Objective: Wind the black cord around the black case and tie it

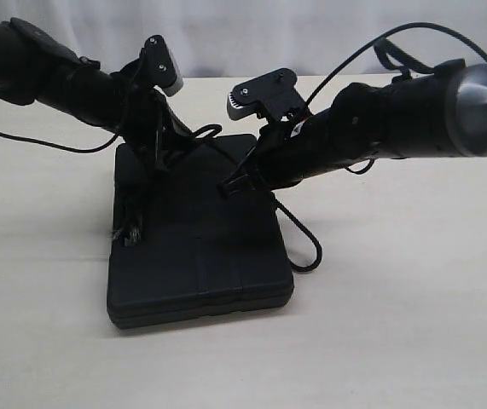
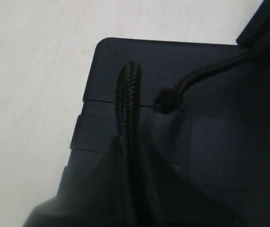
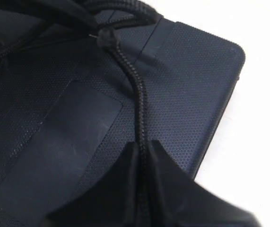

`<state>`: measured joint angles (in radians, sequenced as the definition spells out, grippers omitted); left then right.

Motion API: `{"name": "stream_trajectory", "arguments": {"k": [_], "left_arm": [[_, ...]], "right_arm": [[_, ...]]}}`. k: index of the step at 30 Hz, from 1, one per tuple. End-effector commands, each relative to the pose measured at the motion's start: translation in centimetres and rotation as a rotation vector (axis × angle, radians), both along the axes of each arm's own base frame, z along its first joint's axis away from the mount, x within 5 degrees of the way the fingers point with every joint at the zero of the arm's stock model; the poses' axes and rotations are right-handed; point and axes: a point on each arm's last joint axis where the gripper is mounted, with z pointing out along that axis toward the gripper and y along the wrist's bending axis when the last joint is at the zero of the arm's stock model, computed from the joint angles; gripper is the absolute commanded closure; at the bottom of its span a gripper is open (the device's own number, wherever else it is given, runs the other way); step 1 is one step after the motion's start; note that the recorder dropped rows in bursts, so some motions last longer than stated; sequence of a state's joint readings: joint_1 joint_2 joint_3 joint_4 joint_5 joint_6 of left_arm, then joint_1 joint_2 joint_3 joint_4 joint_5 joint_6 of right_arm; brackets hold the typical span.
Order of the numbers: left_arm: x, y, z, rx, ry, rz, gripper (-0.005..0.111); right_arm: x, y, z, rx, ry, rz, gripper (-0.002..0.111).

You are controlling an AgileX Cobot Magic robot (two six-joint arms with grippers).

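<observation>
Exterior view: the black case (image 1: pixel 200 273) lies flat on the pale table (image 1: pixel 414 324), mid-scene. My arms come in from the left and right sides and meet over its far half. My left gripper (image 1: pixel 151 160) is down at the case's far left part and my right gripper (image 1: pixel 229 189) is over the lid's far right part. It's black on black, so the jaw gaps are unreadable here. The black cord (image 1: pixel 310 247) runs from my right gripper off the case's right edge, loops on the table just beside it, and a frayed bit shows at the left edge. Left wrist view: my left gripper (image 2: pixel 127 151) is clenched on the black cord (image 2: pixel 128 94). The braided strand rises out from between the fingers and arches over the case (image 2: pixel 220 151) near its corner. A second strand with a small knot crosses the lid beside it, with table (image 2: pixel 30 71) beyond. Right wrist view: my right gripper (image 3: pixel 144 151) is clamped tight on the black cord (image 3: pixel 135 94), which runs straight from the fingers across the textured lid of the case (image 3: pixel 191 80) to a knotted junction with other strands near the far edge. Bare table (image 3: pixel 262 142) lies past the case's corner.
</observation>
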<state>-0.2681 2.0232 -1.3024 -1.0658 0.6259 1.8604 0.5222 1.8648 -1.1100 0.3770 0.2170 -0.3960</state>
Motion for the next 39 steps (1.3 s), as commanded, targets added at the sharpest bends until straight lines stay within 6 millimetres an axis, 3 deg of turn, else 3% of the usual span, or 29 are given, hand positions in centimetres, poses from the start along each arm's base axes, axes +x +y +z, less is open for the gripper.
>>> {"name": "stream_trajectory", "arguments": {"k": [1, 16, 24, 32, 39], "left_arm": [[-0.2, 0.0, -0.3, 0.007, 0.002, -0.028, 0.107], [-0.7, -2.2, -0.1, 0.023, -0.05, -0.055, 0.107], [-0.9, -2.1, -1.2, 0.101, -0.095, -0.012, 0.107], [-1.1, -2.2, 0.5, 0.052, -0.106, 0.008, 0.107], [-1.3, -2.3, 0.5, 0.054, -0.096, -0.011, 0.107]], "right_arm": [[0.0, 0.1, 0.5, 0.02, -0.014, -0.015, 0.104], [0.2, 0.1, 0.7, 0.052, -0.015, -0.052, 0.104], [0.2, 0.1, 0.7, 0.052, -0.015, -0.052, 0.104], [0.1, 0.2, 0.0, 0.038, 0.011, -0.045, 0.104], [0.3, 0.1, 0.0, 0.027, -0.005, -0.039, 0.104]]}}
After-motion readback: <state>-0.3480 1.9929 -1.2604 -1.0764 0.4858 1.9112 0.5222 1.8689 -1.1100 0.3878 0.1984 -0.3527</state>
